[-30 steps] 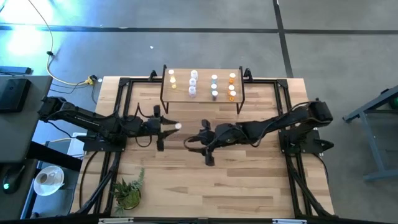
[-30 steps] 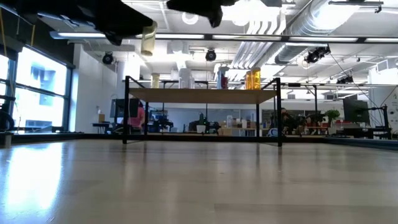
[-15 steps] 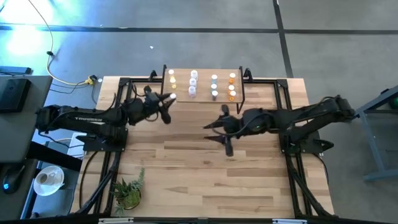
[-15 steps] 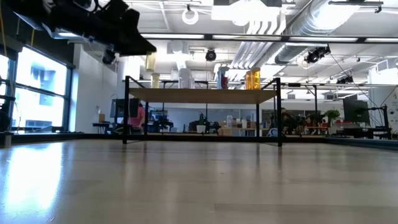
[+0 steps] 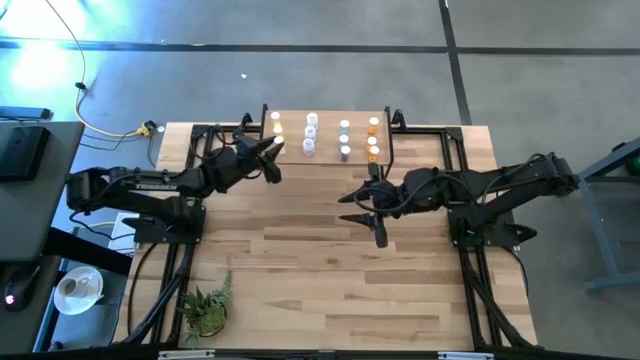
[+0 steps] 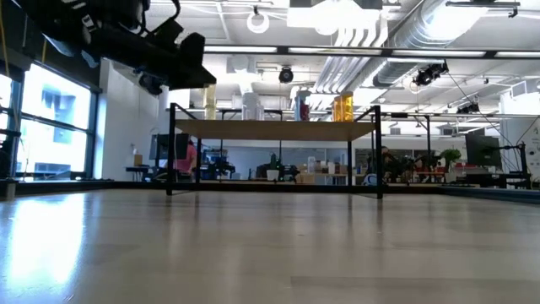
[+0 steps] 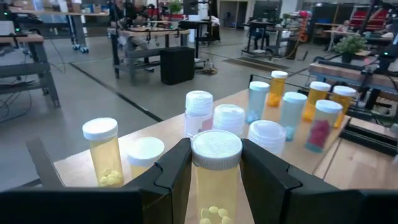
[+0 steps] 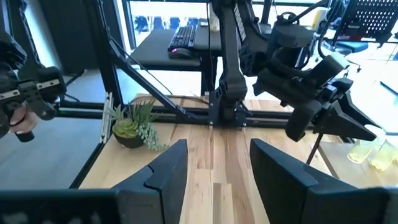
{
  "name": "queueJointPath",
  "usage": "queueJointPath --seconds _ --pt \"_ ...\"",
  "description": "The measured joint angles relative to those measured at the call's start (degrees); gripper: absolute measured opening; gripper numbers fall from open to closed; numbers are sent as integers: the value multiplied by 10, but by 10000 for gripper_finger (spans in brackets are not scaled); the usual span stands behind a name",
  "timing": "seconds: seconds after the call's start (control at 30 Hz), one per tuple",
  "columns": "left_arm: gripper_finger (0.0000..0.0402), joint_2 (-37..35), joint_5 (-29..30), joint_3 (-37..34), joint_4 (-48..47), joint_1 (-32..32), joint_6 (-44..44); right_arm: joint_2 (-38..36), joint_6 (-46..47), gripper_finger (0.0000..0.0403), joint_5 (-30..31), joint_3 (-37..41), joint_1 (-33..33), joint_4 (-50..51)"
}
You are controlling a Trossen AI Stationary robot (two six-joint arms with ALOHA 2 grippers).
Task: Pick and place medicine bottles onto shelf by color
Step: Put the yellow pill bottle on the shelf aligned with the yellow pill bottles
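The shelf (image 5: 325, 150) stands at the table's far edge and bears several medicine bottles: yellow ones (image 7: 103, 153) at its left end, then white (image 7: 199, 112), bluish (image 7: 293, 114) and orange (image 7: 318, 99). My left gripper (image 5: 270, 158) hovers over the shelf's left end, shut on a yellow bottle with a white cap (image 7: 216, 177). Over the table's middle, right of centre, my right gripper (image 5: 360, 215) stands open and holds nothing (image 8: 217, 149). My left gripper pinches the yellow bottle's body just below its white cap (image 7: 200, 186) between its two fingers (image 7: 177, 171), one on each side. The fingers come in level, pointing at the shelf from its left near side. The bottle stands upright, cap up, lifted clear of the table.
A small potted plant (image 5: 207, 308) sits at the table's near left corner. Black arm mounts and rails line the table's left (image 5: 160, 215) and right (image 5: 485, 225) sides. Bare wooden tabletop (image 5: 320, 280) lies between the arms and toward the near edge.
My left gripper has carried the yellow bottle toward the table's far edge, up to the shelf's left end, turning to face the shelf. My right gripper has drawn back toward the table's right edge and risen out of the low view, staying open.
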State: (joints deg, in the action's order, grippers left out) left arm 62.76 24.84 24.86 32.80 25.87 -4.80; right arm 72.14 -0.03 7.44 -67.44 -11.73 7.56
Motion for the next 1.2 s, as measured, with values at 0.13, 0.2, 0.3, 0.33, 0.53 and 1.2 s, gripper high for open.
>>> queueJointPath --seconds 0.13,0.2,0.3,0.33,0.53,1.2 --pt "115 34 28 0 22 0 0 0 0 165 0 0 0 16" --pt "115 46 54 0 24 0 4 0 1 165 0 0 0 18" --pt "115 58 74 0 22 0 5 0 1 165 0 0 0 18" --pt "115 60 75 0 22 0 5 0 1 165 0 0 0 18" --pt "115 68 78 0 24 0 4 0 1 165 0 0 0 17" --pt "123 68 92 0 17 0 -21 0 0 165 0 0 0 17"
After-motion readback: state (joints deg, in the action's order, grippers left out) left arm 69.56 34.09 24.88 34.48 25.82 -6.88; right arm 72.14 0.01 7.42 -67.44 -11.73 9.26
